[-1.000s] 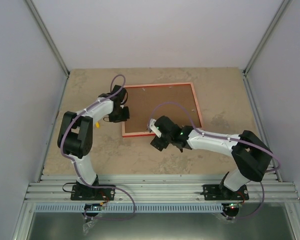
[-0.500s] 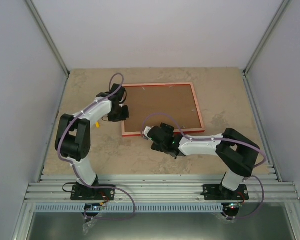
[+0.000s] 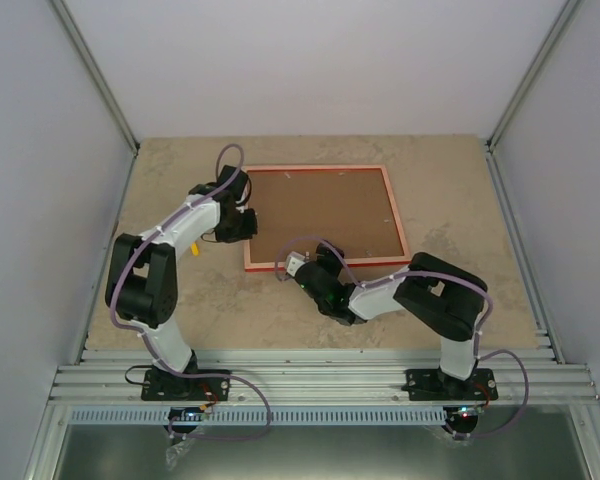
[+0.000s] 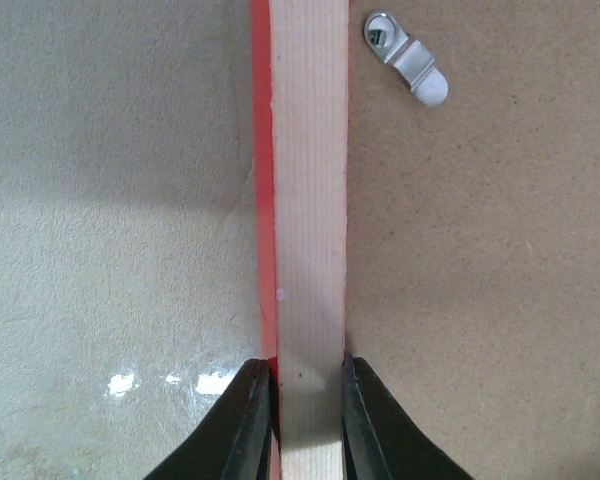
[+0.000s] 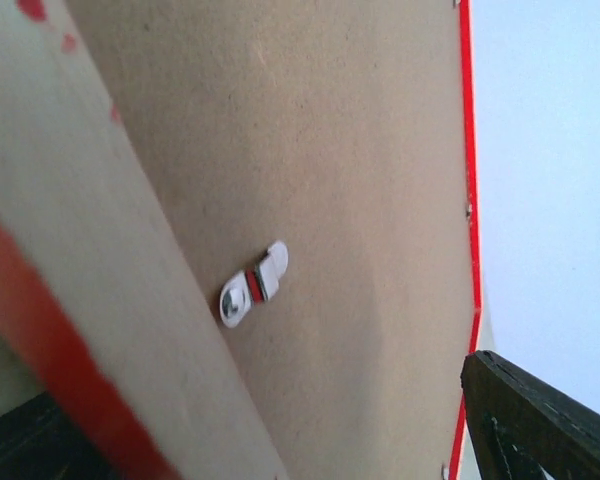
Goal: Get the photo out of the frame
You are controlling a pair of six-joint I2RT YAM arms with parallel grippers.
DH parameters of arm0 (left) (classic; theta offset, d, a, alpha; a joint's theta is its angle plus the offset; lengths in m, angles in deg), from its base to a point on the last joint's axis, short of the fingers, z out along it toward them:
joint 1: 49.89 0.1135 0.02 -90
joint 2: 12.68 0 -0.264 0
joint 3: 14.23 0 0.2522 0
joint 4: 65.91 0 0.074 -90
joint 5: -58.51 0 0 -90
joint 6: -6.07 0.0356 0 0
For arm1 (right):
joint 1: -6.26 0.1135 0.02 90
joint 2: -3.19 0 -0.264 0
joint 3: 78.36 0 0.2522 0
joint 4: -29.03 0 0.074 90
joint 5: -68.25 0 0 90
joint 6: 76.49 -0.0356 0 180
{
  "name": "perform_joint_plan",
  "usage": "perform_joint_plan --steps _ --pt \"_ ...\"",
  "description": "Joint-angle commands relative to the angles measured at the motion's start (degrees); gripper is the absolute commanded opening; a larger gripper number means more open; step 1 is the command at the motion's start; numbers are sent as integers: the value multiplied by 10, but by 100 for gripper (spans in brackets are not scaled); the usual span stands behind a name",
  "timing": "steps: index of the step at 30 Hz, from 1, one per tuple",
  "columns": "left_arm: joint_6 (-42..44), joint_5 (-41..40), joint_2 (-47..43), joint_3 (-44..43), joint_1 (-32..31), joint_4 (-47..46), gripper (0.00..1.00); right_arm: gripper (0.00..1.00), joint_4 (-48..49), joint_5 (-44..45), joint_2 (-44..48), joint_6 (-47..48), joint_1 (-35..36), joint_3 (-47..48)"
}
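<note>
The frame shows a bright red outer edge and a pale, pinkish wood back, around a plain brown backing board with a silver clip. The bench is mottled sandy beige with whitish flecks, and the left claw is black.

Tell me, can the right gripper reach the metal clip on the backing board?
Probably yes: the right gripper is open at the frame's edge, and the metal clip lies uncovered on the backing board just ahead.
</note>
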Motion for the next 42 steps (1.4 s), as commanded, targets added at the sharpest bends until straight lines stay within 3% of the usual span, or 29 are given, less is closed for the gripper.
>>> perform_joint_plan --steps 1,10,22,28,33,37,42 --pt "-4 44 -34 -4 1 -14 7 85 138 45 -41 67 4 -11" --pt "-4 38 -32 -1 1 -11 8 72 256 53 -78 147 3 -21" --pt "-7 4 7 -60 16 8 20 25 267 61 -28 187 12 -33" --pt "-11 13 18 -90 35 13 28 12 205 53 21 179 18 -20" --pt "-23 25 -10 -109 43 12 45 1 139 45 56 168 19 4" --pt "-39 23 -67 -111 61 6 52 0 60 30 87 138 19 34" --pt "-53 -13 -168 -100 99 -12 69 0 -100 -12 136 62 18 106"
